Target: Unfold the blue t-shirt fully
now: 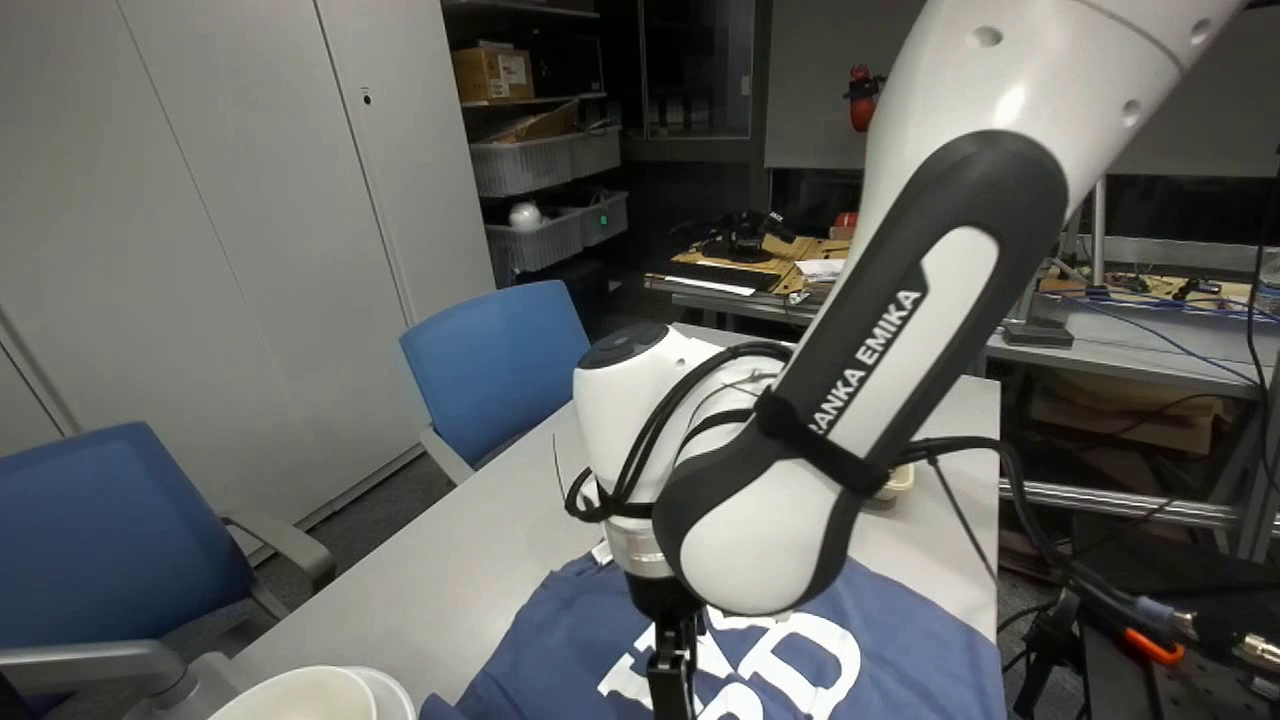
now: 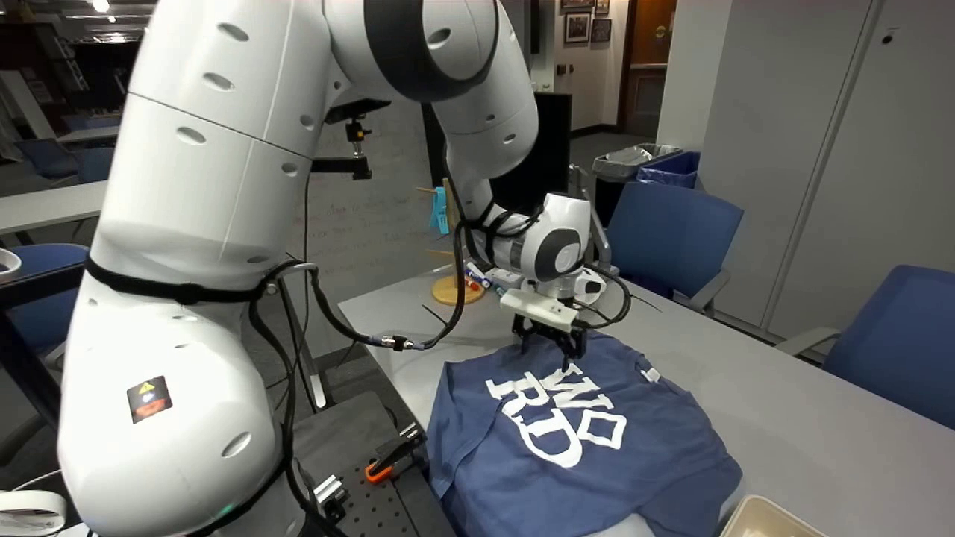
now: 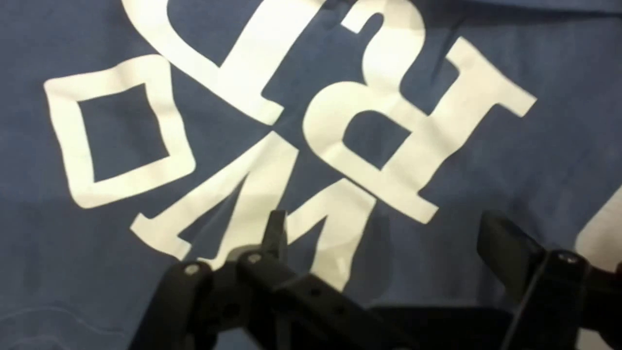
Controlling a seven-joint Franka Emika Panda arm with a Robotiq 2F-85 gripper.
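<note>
The blue t-shirt, navy with large white letters, lies on the table in both exterior views (image 1: 910, 635) (image 2: 642, 488). It is mostly spread, with folds along its side near the robot base and a bunched sleeve at the near corner. Its printed chest fills most of the wrist view (image 3: 466, 180). My gripper (image 2: 545, 356) points down over the shirt near the letters, close to its far edge. In the wrist view the gripper (image 3: 384, 218) has its fingers wide apart, with no cloth pinched between them. Whether the fingertips touch the cloth I cannot tell. The gripper also shows in an exterior view (image 1: 673, 670).
The light grey table (image 2: 806, 425) carries the shirt. A pale bowl (image 1: 300, 695) and a beige container (image 2: 768, 518) stand near its front. A wooden stand (image 2: 448, 291) and markers (image 2: 477, 276) are at the far end. Blue chairs (image 1: 500, 360) line one side.
</note>
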